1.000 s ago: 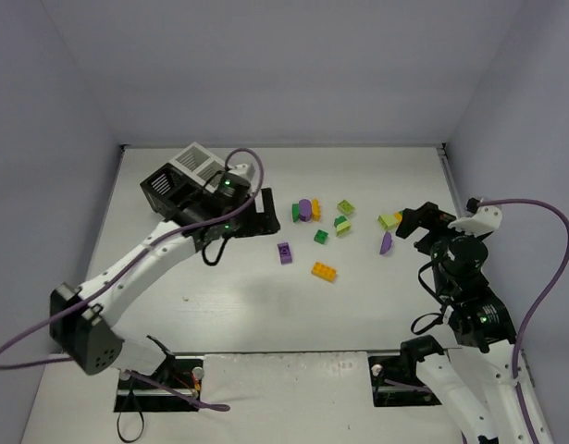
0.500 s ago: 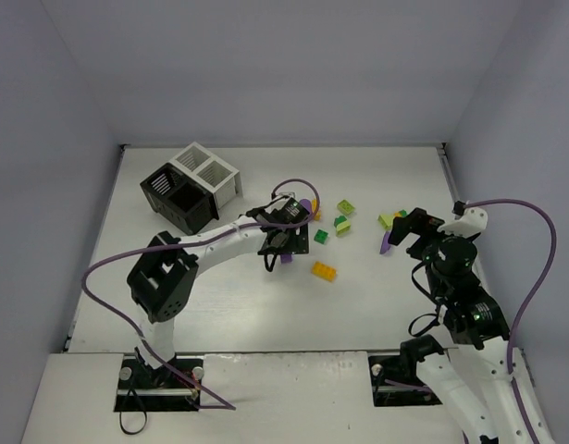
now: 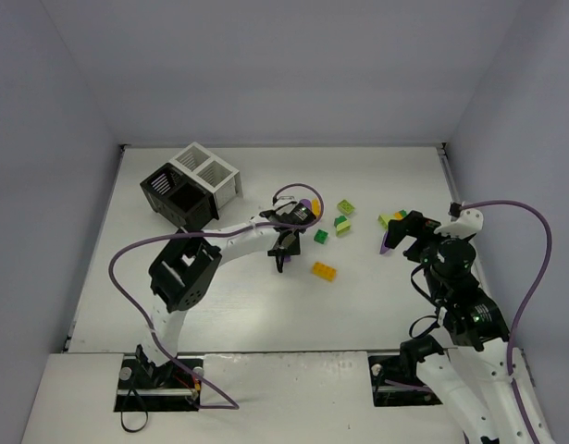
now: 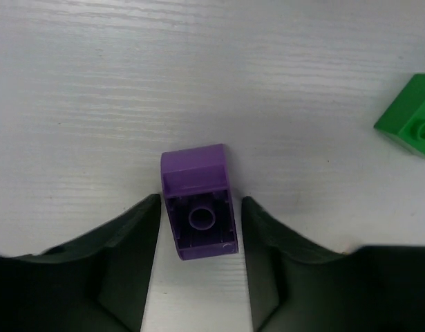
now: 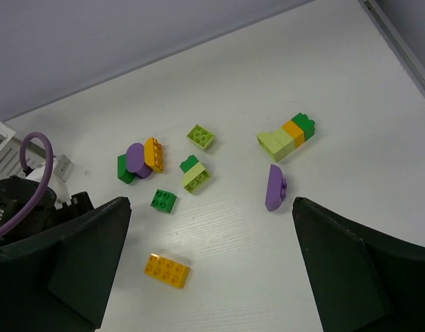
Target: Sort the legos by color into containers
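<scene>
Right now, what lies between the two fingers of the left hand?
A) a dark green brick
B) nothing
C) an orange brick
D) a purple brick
D: in the left wrist view a purple brick lies on the table between the fingers of the left hand, while the green brick is off to one side.

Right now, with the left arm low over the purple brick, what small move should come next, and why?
Probably close the left gripper. Its jaws stand open on either side of the purple brick, with a thin gap showing beside it, so the brick is not yet gripped.
</scene>
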### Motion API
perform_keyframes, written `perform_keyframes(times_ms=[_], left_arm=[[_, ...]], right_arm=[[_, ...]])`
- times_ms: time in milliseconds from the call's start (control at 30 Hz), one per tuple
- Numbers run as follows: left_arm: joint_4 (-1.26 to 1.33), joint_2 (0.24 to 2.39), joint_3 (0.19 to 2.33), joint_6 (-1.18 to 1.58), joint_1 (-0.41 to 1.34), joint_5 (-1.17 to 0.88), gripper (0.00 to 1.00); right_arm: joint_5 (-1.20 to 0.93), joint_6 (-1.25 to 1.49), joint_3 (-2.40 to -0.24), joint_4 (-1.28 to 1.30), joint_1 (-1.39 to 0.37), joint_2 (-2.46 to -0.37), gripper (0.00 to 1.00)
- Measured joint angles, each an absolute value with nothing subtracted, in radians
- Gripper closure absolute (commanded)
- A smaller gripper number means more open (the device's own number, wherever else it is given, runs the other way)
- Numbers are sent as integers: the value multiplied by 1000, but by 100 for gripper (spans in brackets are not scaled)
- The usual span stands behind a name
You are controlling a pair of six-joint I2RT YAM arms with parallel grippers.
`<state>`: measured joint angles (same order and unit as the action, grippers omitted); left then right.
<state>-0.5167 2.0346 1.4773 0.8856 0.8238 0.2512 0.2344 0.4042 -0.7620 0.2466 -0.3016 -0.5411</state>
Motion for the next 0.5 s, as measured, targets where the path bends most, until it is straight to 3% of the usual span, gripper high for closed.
perform_keyframes(times_ms=[100, 200, 500], left_arm=[[-524, 2024, 1477, 884, 824, 287, 84], [-546, 1986, 1477, 868, 823, 322, 94], [-645, 1605, 1476, 760, 705, 389, 94]], right_arm=[[234, 405, -761, 247, -303, -535, 0], [234, 405, -761, 247, -303, -532, 0], [225, 405, -760, 247, -303, -532, 0]])
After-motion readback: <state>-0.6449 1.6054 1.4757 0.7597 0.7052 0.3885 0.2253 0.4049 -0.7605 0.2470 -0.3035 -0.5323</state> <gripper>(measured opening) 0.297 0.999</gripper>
